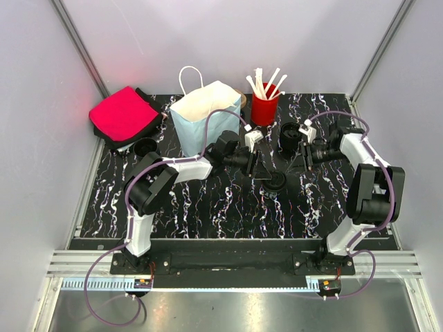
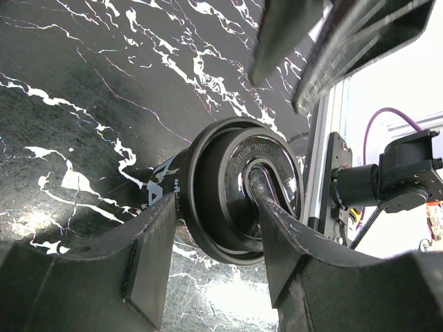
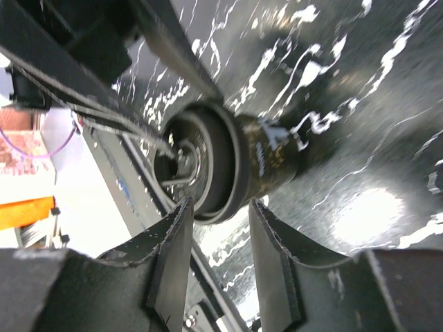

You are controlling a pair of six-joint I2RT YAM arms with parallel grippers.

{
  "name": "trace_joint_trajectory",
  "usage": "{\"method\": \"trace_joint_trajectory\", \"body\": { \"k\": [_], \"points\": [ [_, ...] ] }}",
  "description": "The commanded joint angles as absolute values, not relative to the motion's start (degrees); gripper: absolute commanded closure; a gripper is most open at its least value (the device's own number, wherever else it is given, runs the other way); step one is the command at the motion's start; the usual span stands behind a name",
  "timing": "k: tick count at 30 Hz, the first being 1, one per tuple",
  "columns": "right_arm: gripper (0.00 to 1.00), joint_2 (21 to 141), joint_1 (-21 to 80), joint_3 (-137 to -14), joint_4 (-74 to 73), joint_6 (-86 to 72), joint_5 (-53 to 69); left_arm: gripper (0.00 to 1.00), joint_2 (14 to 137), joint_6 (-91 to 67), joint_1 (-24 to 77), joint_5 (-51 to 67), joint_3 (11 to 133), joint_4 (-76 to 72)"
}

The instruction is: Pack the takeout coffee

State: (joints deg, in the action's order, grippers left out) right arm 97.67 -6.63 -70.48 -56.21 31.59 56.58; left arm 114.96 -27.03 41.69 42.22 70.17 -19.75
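The takeout coffee (image 1: pixel 275 182), a small black cup with a black lid, stands upright mid-table. In the left wrist view it (image 2: pixel 242 194) fills the centre, lid marked "CAUTION HOT". My left gripper (image 1: pixel 262 169) is open just left of it, and its tips (image 2: pixel 214 200) reach the lid's rim, one finger (image 2: pixel 291 235) overlapping the lid. My right gripper (image 1: pixel 299 160) is open, up and to the right of the cup. In the right wrist view the cup (image 3: pixel 232 162) sits just beyond the right gripper's tips (image 3: pixel 220 207). A light blue paper bag (image 1: pixel 206 117) stands open behind the left arm.
A red cup of white stirrers (image 1: pixel 264 107) stands right of the bag. Another black cup (image 1: pixel 289 135) stands behind the right gripper, and a lidless black cup (image 1: pixel 145 146) at the left. A pink cloth on a black pad (image 1: pixel 123 114) lies far left.
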Motion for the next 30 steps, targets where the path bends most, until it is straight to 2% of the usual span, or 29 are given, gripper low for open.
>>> {"method": "trace_joint_trajectory", "body": {
  "k": [1, 18, 30],
  "points": [
    [0.56, 95.97, -6.42, -67.94, -60.91, 36.91, 57.22, 0.48, 115.75, -23.29, 41.75, 37.0, 70.4, -14.85],
    [0.6, 102.3, -6.07, -69.26, -63.63, 41.84, 57.31, 0.48, 115.58, -22.76, 41.92, 36.39, 70.58, -14.33],
    [0.68, 105.02, -2.9, -69.26, -62.32, 40.87, 57.75, 0.48, 115.84, -22.24, 42.1, 35.86, 70.93, -13.45]
  ]
}}
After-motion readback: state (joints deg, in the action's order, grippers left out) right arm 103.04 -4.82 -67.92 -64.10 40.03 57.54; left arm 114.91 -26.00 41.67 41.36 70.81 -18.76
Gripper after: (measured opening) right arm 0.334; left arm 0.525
